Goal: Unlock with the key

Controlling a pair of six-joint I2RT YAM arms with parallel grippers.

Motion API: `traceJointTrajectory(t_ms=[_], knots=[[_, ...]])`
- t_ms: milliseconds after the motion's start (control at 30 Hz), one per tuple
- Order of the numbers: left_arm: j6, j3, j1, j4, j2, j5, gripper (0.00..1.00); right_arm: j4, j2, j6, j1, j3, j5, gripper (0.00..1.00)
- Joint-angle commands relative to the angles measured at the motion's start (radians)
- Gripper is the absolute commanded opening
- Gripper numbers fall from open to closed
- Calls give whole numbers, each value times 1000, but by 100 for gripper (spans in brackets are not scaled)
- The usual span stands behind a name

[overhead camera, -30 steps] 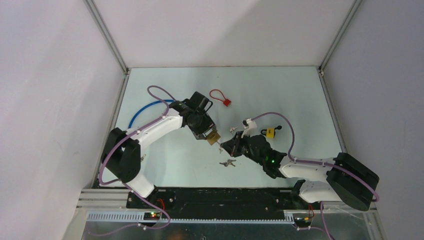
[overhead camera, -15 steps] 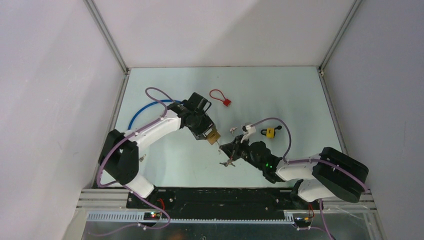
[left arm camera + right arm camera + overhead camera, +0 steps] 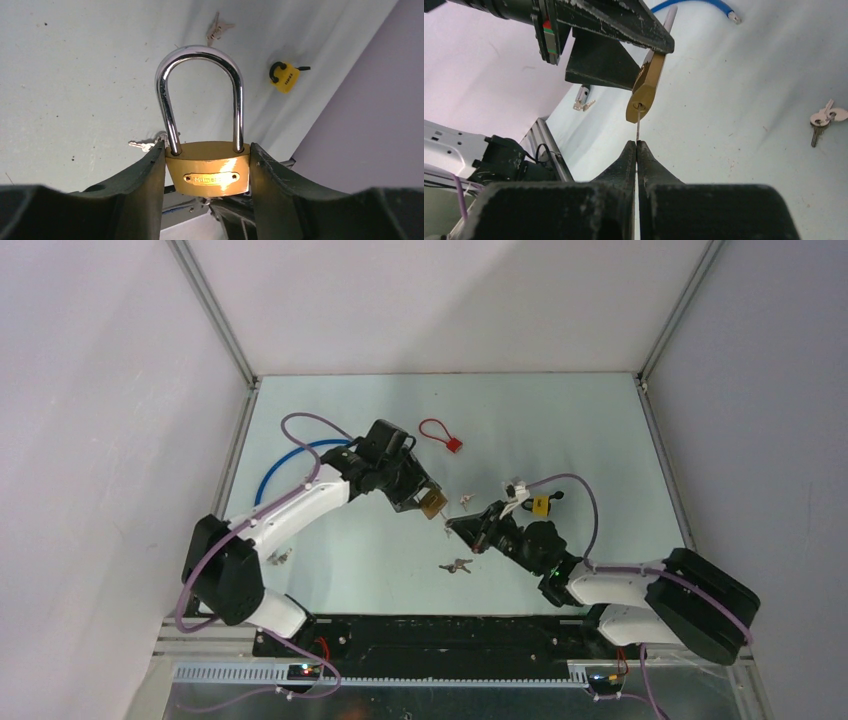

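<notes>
Left gripper: I see jaws clamped on the brass padlock body.
Right gripper: I see jaws pinched tight on the key.
Key tip: meets padlock keyhole.

The padlock is gold with a shiny silver loop. The key is silver. A small lock is yellow (its loop is black). The cord is red, the cable blue, the table pale green.

loose keys (and yellow padlock) clutter the table centre.
</notes>
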Motion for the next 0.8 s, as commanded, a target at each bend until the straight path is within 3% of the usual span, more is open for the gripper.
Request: traceJointTrajectory(t_ms=[0, 267, 533, 767], knots=[[68, -16, -22, 16, -81, 103, 0, 1, -109, 10, -52, 45, -83, 0], [58, -42, -28, 29, -127, 63, 0, -226, -193, 3, -40, 117, -46, 0], [-60, -73, -36, 75, -155, 73, 0, -213, -182, -38, 62, 116, 108, 0], [-161, -136, 7, 120, -206, 36, 0, -185, -271, -48, 126, 57, 261, 0]])
